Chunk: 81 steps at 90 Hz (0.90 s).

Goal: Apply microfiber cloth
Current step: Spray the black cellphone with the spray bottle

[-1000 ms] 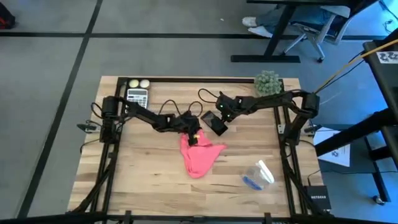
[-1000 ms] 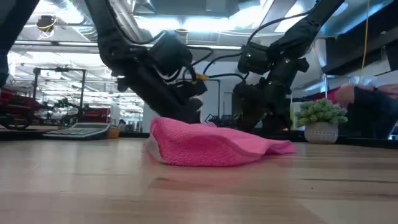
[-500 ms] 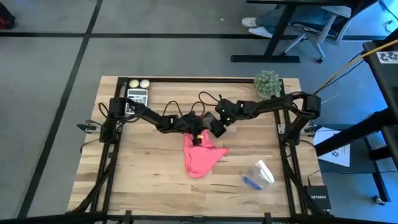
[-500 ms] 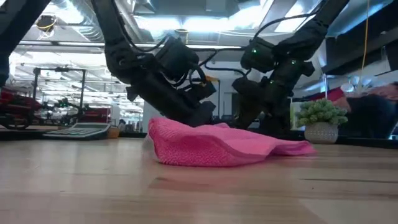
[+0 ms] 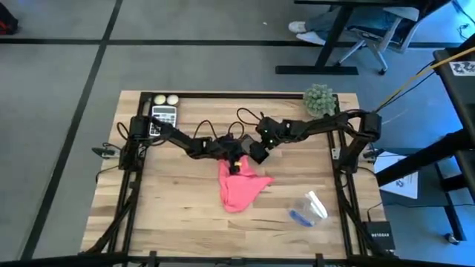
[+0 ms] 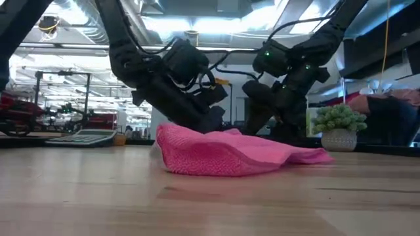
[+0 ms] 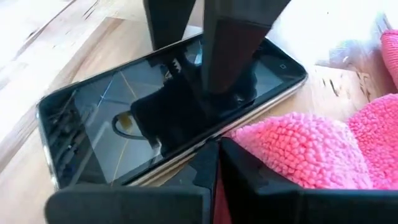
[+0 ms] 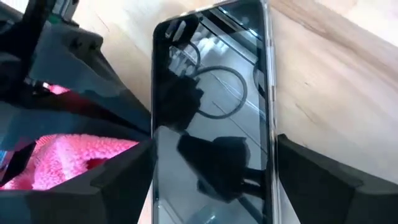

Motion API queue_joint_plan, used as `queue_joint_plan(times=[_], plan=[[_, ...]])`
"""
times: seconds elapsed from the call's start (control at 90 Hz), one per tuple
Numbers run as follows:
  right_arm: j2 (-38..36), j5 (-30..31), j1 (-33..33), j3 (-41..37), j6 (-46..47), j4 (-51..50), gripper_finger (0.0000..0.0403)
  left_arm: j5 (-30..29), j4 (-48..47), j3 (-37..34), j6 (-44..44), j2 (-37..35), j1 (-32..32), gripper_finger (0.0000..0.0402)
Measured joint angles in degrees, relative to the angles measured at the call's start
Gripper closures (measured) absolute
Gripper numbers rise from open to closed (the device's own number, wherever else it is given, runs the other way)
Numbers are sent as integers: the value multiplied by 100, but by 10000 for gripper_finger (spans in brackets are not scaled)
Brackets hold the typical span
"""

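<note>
Your left gripper sits at the worktop's centre with its fingers pressed together on the far edge of the microfiber cloth, pinching a pink fold right where the fabric meets the phone. The relation that decides your next move is this: the phone lies just past that pinched edge, toward 1 o'clock from the left gripper in the overhead view, touching the cloth, so only a short drag up and across would carry fabric over the glass. Your right gripper is spread, 1 finger on each long side of the phone, and I judge it to be bracing the phone rather than lifting it; its wrist view shows the phone's long axis running straight out between the fingers. The left arm is the 1 nearer the cloth and already has it. The cloth is bright pink, nubbly and loosely heaped, trailing from the gripper toward 6 o'clock with a flap out toward 3; from table height it reads as a low rumpled mound. Most of the screen looks uncovered so far.
</note>
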Motion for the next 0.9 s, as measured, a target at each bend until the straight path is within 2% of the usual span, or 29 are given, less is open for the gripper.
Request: queue_joint_plan(times=[0.378, 0.633, 0.811, 0.9], plan=[[-9, -173, -2, 16, 22, 78, 100, 29, 16, 7, 137, -38, -79, 398], [-302, -280, -2, 37, 38, 62, 100, 42, 4, 7, 131, -44, -104, 398], [-348, -822, 62, 50, 67, 47, 100, -72, 62, 20, 163, -42, -96, 398], [-343, -794, 113, 49, 33, 36, 100, -125, 68, 20, 172, -42, -94, 398]])
